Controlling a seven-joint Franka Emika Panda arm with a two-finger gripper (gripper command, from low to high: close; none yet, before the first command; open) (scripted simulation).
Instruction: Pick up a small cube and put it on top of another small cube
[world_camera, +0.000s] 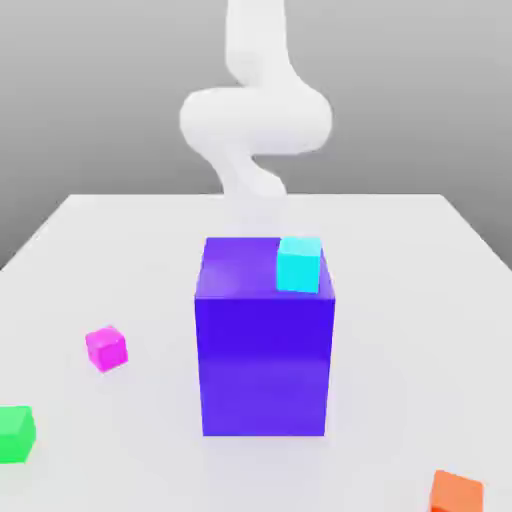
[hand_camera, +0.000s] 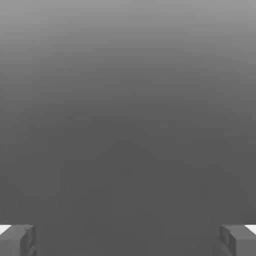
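Big stuff first: table (world_camera: 400, 230) carries it all, arm (world_camera: 256, 120) at the back, blue block (world_camera: 265, 365) bang in the middle. Main risk, IMO: a low sweep fwd clips that block, knocks it & shakes cyan (world_camera: 299, 265) off its top, since cyan sits nr the edge. Claw (hand_camera: 128, 241) is released, fingers wide apart, nothing btwn them. Green (world_camera: 14, 435) and orange (world_camera: 457, 492) lie out nr the front, poss. a stretch. And pink (world_camera: 106, 349), the pickup, is on the table, ext. view's left of the block, turned askew: misjudge that angle and the grip prob. slips.
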